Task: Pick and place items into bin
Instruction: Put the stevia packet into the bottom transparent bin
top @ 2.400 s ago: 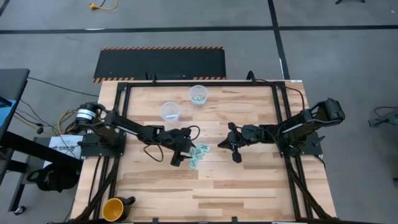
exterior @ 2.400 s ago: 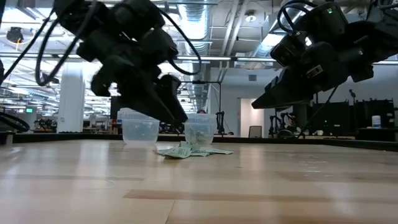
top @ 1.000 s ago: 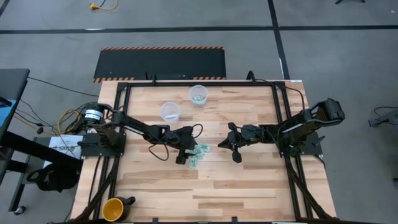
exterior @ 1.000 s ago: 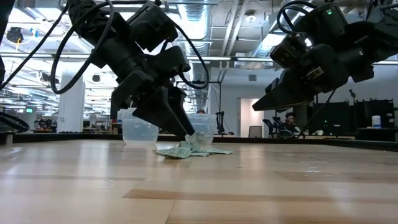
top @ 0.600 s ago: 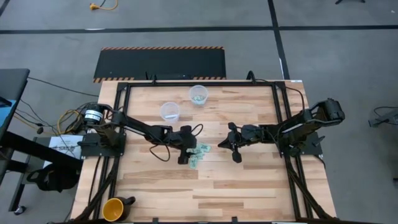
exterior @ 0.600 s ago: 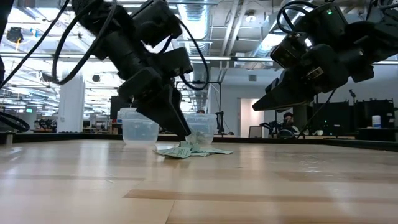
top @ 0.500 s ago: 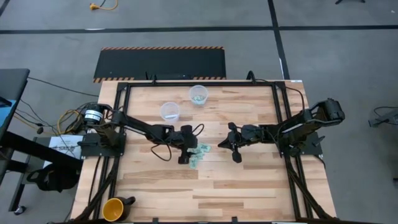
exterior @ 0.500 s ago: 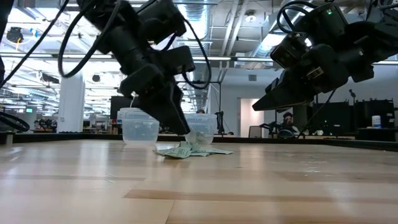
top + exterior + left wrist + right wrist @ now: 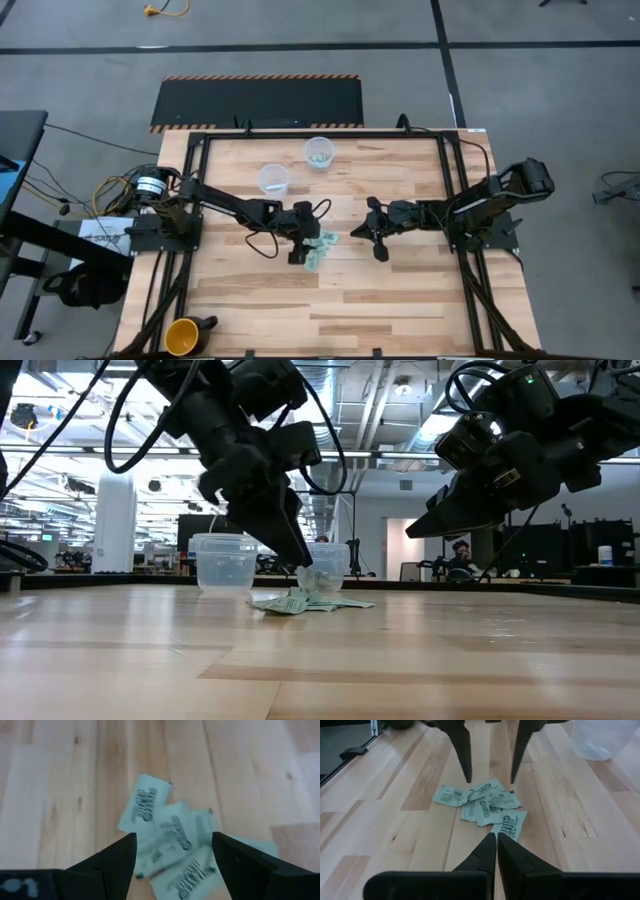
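Note:
Several mint-green and white packets (image 9: 319, 248) lie flat in a small pile on the wood table; they also show in the low view (image 9: 306, 603), the left wrist view (image 9: 172, 837) and the right wrist view (image 9: 487, 802). My left gripper (image 9: 303, 246) is open and hangs just above the pile, fingers pointing down, one on each side of it (image 9: 173, 852), touching nothing. My right gripper (image 9: 358, 234) is shut and empty, raised to the right of the pile (image 9: 410, 532).
Two clear plastic cups stand farther back: one (image 9: 272, 178) at the left, one (image 9: 318, 152) holding some green pieces. A yellow mug (image 9: 182, 336) stands at the near left corner. Bare wood lies in front of the pile.
My left gripper has edged toward the table's right edge, closer over the packets, and has tipped steeper so that its fingers point more downward. It has stayed open. The packets have not moved.

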`<act>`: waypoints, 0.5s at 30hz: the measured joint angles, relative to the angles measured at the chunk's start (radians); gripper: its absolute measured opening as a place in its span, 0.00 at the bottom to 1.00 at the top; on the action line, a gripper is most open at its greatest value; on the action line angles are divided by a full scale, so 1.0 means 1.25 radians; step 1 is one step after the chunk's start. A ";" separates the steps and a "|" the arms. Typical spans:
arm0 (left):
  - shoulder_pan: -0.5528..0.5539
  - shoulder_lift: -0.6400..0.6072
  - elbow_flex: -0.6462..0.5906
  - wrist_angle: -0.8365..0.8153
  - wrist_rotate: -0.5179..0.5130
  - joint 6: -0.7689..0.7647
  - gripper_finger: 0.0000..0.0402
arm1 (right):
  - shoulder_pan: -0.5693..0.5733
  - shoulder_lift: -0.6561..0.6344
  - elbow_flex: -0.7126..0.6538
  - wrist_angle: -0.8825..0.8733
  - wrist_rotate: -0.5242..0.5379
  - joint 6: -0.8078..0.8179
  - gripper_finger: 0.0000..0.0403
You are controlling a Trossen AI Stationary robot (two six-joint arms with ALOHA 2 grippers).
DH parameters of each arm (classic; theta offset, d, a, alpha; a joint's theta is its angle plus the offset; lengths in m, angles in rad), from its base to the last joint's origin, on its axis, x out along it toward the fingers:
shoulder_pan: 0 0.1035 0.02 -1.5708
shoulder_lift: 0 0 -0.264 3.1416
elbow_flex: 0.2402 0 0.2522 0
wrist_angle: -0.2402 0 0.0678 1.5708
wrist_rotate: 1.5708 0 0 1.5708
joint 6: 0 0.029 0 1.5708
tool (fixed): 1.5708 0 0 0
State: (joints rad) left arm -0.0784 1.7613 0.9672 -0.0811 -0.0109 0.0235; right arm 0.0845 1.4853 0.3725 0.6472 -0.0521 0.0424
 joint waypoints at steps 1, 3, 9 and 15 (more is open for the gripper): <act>0.000 0.005 0.000 0.009 -0.008 0.000 0.62 | 0.000 0.000 0.000 0.000 0.000 0.000 0.02; 0.001 0.018 0.000 0.011 -0.011 -0.004 0.62 | 0.000 0.000 0.000 0.000 0.000 -0.001 0.02; 0.000 0.088 0.004 0.039 -0.002 -0.004 0.62 | 0.000 0.000 0.000 -0.008 0.000 0.000 0.02; 0.002 0.106 0.017 0.046 -0.005 -0.007 0.62 | 0.000 0.000 0.000 -0.010 0.000 0.001 0.02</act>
State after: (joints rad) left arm -0.0765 1.8938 0.9890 -0.0231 -0.0172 0.0145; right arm 0.0845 1.4853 0.3725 0.6342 -0.0521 0.0433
